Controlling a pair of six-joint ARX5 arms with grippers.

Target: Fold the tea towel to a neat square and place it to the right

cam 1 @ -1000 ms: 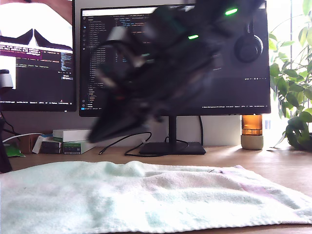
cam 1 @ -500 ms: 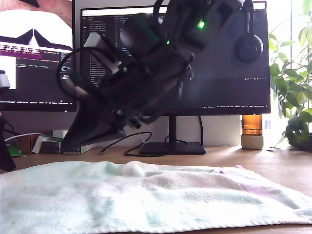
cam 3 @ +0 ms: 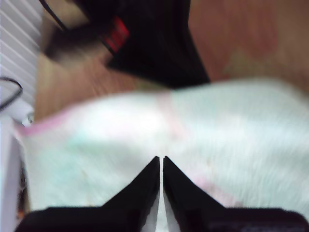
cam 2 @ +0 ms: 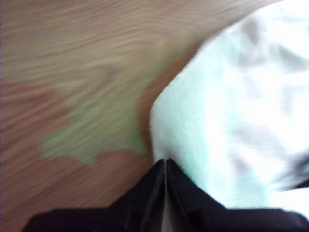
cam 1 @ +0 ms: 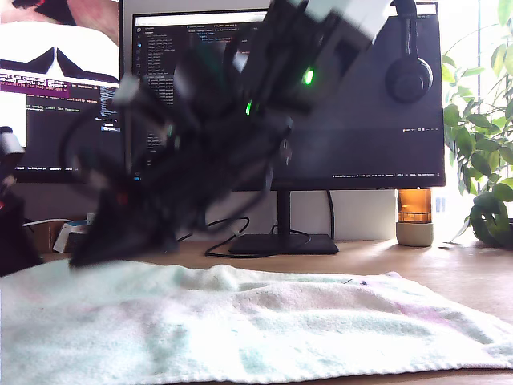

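The tea towel (cam 1: 256, 329) lies spread flat on the wooden table (cam 1: 449, 265), pale mint with a faint pink band toward the exterior view's right. A large blurred black arm (cam 1: 208, 152) slants down from above, its tip (cam 1: 88, 255) just over the towel's end at the exterior view's left. Another dark arm (cam 1: 14, 241) stands at that view's left edge. My first gripper (cam 2: 165, 162) is shut, its tips at the towel's (cam 2: 231, 121) rounded edge over bare wood. My second gripper (cam 3: 161, 159) is shut above the towel (cam 3: 193, 125), facing a black arm (cam 3: 154, 43) beyond it.
Two monitors (cam 1: 361, 96) (cam 1: 60, 88) stand behind the towel, one on a black stand (cam 1: 280, 242) with a loose cable (cam 1: 216, 237). Headphones (cam 1: 409, 72) hang on the larger screen. An amber jar (cam 1: 414, 216) and a plant (cam 1: 485, 160) are at the exterior view's right.
The large arm has swung down and toward the exterior view's left, its tip now close to the towel's end. The dark arm at the left edge has shifted slightly inward. The towel lies as before.
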